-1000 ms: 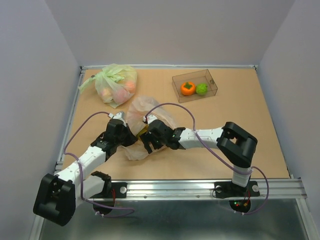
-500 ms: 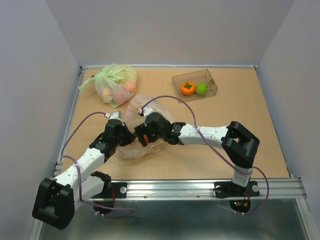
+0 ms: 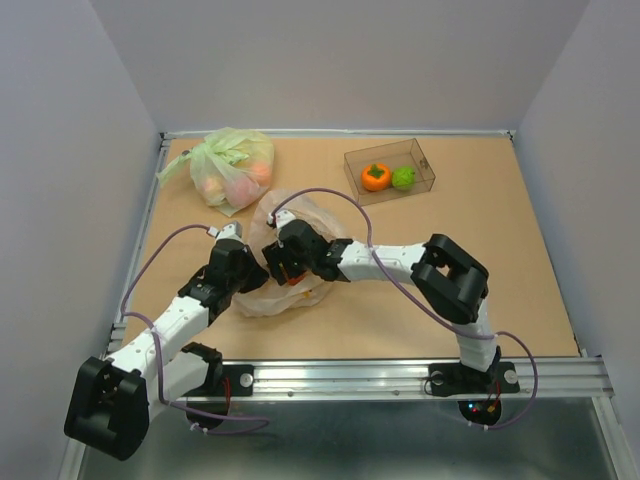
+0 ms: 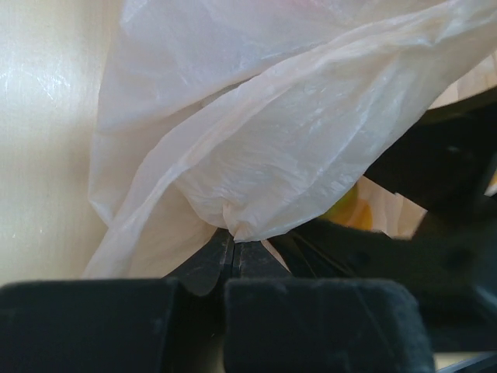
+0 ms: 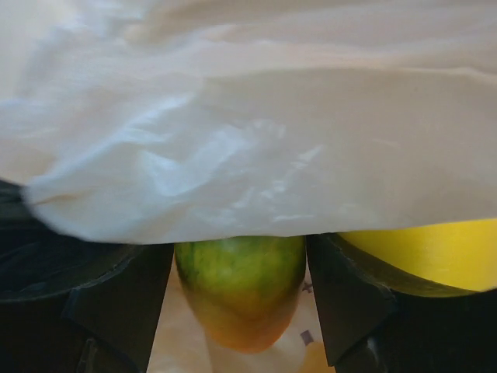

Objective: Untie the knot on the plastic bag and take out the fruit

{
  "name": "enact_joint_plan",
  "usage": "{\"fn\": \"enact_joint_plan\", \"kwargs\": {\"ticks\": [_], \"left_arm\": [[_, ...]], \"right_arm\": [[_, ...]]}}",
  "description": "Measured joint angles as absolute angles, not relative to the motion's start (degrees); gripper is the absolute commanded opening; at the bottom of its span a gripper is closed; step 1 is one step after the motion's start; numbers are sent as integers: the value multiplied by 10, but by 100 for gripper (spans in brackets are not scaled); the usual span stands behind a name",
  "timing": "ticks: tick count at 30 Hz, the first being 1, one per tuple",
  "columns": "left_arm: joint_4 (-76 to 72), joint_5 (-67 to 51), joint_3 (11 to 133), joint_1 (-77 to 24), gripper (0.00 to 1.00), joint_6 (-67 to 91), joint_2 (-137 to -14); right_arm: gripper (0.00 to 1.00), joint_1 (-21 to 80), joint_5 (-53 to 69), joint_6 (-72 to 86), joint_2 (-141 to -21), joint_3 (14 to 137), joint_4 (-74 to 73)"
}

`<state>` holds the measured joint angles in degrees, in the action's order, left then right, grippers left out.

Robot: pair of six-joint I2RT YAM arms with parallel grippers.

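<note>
The plastic bag (image 3: 305,208), pale peach and crinkled, lies on the brown table (image 3: 480,270), slumped and partly covered by both arms, which meet over its near half

The left gripper (image 4: 233,256) comes at the bag from its near-left side. Its two black fingers (image 4: 311,326) are pressed together on a bunched fold of the bag's thin film, which gathers to a point right at the fingertips and fans out above them. Whether that bunch is part of the tied handles cannot be told from the wrist view

The right gripper (image 5: 239,311) reaches in over the bag's near-right part, just beside the left one. A sheet of the peach film hangs across the top of its wrist view. Below that film a green-and-orange fruit (image 5: 241,284) sits between the two dark fingers (image 5: 116,307), and each inner face is right against a side of it. The jaws stand wide apart around it, but it cannot be told whether they are actually squeezing it. A yellow fruit (image 5: 431,252) shows just to the right of that fruit, partly behind the right-hand finger

Well apart from the bag, toward the far right of it, stands a clear box (image 3: 425,165). Inside are an orange fruit with a green cap (image 3: 375,177) and a green lime (image 3: 404,178), side by side

Just beyond the bag's far-left edge sits a light-green bag (image 3: 228,160) with a knotted top and pinkish fruits showing through the film
</note>
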<state>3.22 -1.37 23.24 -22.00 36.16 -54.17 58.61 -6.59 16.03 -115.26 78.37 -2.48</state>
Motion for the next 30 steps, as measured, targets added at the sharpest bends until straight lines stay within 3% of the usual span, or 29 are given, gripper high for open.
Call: {"fn": "enact_joint_plan", "kwargs": {"ticks": [5,14,21,30], "left_arm": [[33,-4,232,-220,0,363,-542],[47,32,252,-217,0,346,-561],[55,56,354,-185,0,282,-623],[53,69,395,-178,0,196,-651]], "right_arm": [[47,580,-65,159,-1174,783,-23],[21,581,-54,138,-1089,726,-22],[17,581,-44,119,-956,680,-15],[17,574,-36,113,-909,717,-26]]}}
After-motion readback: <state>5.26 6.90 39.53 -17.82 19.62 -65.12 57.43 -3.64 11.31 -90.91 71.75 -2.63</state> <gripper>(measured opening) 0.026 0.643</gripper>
